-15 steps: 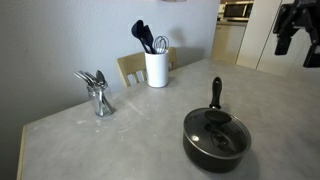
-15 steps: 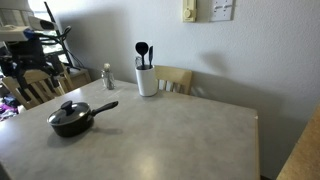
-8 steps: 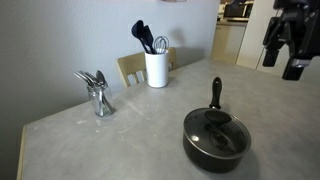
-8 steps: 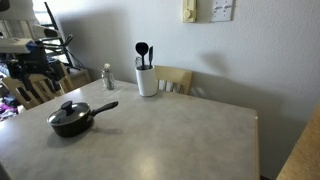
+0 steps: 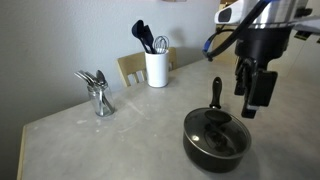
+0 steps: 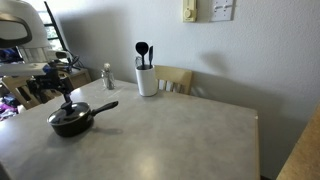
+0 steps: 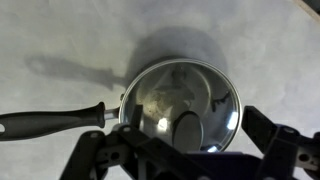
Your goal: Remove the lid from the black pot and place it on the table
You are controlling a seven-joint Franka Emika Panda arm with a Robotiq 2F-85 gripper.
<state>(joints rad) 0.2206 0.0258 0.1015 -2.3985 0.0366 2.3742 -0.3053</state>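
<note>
The black pot stands on the grey table, its long handle pointing away in that view. The glass lid with its dark knob lies on the pot. My gripper hangs open and empty just above the pot, a little to one side of the handle. In an exterior view it hovers over the pot. In the wrist view the lid lies straight below, the handle points left, and the gripper has its fingers spread wide either side of the lid.
A white utensil crock and a glass cutlery holder stand near the wall side of the table. A wooden chair is behind the crock. The tabletop stretches wide beside the pot.
The arm has swung in from the edge of view and come down over the pot. The pot and lid have not moved.
</note>
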